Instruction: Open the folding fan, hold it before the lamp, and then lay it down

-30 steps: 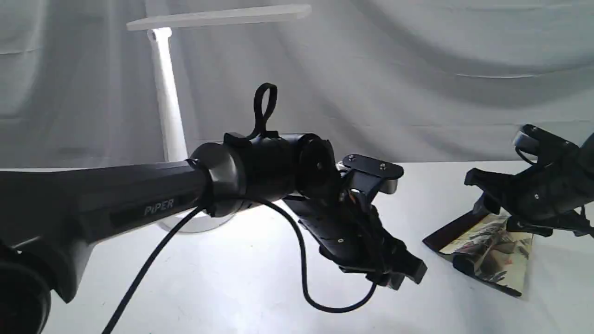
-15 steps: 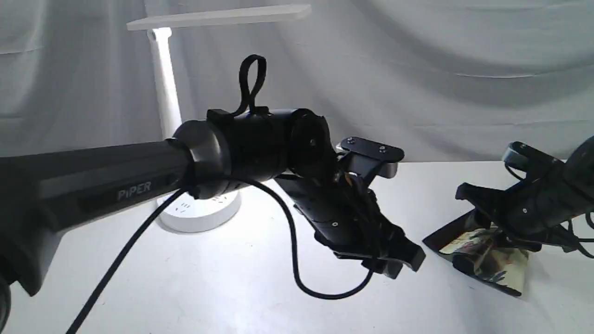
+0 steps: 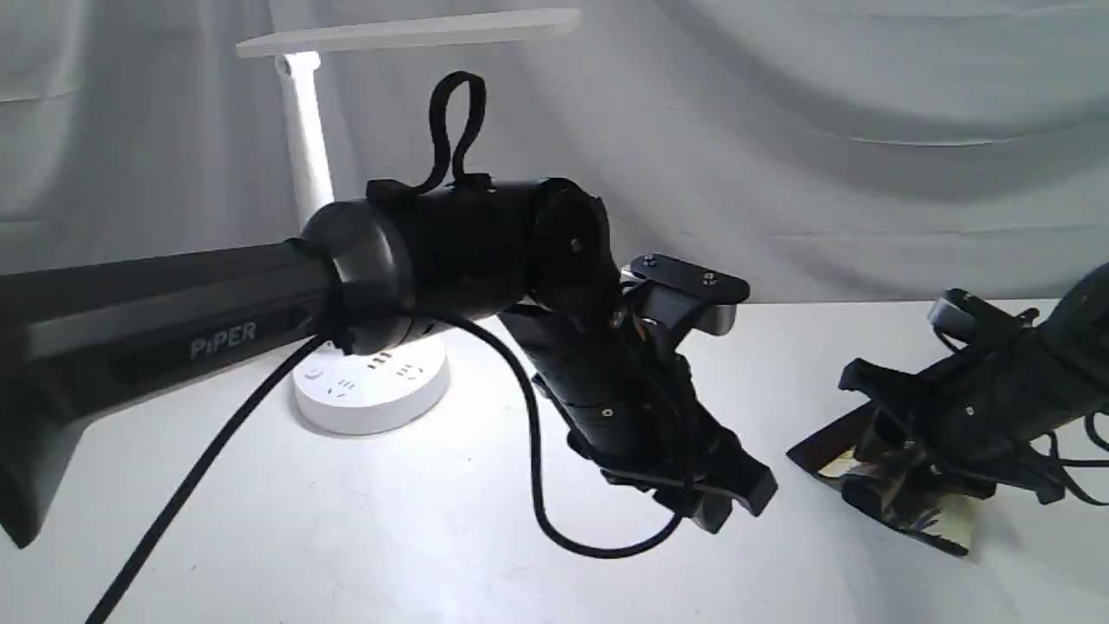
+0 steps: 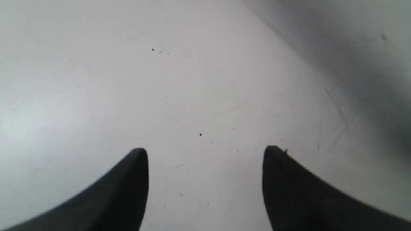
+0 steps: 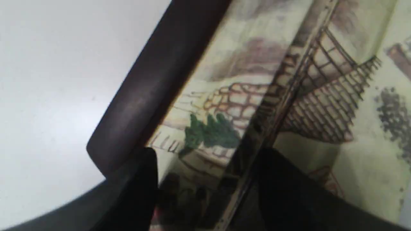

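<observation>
The folding fan (image 3: 946,523) lies partly spread on the table at the right, its maroon guard (image 3: 827,446) toward the middle. My right gripper (image 3: 892,472) is low over it. In the right wrist view the painted pleats (image 5: 289,80) fill the middle and right and my right gripper (image 5: 207,154) is open, fingers astride a pleat ridge beside the dark guard (image 5: 154,86). The lamp (image 3: 372,386) stands at the back left, lit, with its bar head (image 3: 407,30) overhead. My left gripper (image 3: 728,498) hangs over the middle of the table; it (image 4: 205,150) is open and holds nothing.
A grey cloth backdrop (image 3: 780,130) hangs behind the white table (image 3: 433,537). The left arm's forearm and its looping black cable (image 3: 537,485) cross the foreground and hide part of the lamp's stem (image 3: 308,130).
The right gripper has sunk lower onto the fan, which stays on the table. The left arm has risen and drawn back leftward, uncovering the lamp's base.
</observation>
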Action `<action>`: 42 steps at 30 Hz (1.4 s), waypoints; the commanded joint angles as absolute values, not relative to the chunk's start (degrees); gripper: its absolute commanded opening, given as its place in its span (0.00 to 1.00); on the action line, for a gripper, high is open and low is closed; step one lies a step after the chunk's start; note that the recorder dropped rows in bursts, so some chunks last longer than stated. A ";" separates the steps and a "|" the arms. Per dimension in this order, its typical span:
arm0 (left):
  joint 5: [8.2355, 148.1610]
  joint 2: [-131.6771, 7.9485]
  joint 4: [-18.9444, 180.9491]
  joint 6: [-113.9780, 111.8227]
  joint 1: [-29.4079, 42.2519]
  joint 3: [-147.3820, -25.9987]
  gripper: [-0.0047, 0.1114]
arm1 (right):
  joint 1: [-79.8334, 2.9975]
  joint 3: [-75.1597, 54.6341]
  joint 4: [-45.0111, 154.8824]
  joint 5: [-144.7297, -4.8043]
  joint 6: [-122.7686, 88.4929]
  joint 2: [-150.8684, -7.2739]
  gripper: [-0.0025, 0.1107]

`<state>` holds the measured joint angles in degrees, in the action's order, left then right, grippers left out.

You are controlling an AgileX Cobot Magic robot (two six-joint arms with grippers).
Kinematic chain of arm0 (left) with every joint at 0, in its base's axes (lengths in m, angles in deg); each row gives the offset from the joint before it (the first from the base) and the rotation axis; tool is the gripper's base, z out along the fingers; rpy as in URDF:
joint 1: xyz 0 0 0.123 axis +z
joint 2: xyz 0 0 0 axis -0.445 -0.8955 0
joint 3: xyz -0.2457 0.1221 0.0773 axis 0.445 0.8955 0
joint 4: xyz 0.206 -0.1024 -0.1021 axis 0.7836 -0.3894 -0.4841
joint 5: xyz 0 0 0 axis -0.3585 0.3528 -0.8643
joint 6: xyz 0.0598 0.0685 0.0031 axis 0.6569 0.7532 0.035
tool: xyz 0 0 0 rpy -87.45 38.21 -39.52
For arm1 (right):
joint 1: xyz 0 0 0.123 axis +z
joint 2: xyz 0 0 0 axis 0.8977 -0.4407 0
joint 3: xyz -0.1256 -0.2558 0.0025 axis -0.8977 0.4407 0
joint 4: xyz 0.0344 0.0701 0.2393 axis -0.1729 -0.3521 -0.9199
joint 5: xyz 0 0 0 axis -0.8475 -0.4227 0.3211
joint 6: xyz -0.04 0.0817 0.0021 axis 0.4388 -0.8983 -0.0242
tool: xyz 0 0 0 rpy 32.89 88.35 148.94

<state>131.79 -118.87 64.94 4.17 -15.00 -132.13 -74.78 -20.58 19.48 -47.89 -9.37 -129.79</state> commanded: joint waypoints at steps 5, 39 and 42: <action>132.66 -117.99 65.34 2.94 -14.74 -132.29 0.49 | -66.79 -19.75 18.71 -45.54 -9.35 -129.52 0.45; 130.25 -105.84 73.57 -6.58 -14.46 -121.62 0.49 | -45.40 -15.12 15.03 -47.45 -24.69 -121.68 0.45; 130.47 -105.50 73.54 -7.51 -13.93 -121.49 0.49 | -47.31 -15.12 15.49 -45.78 -24.69 -121.44 0.45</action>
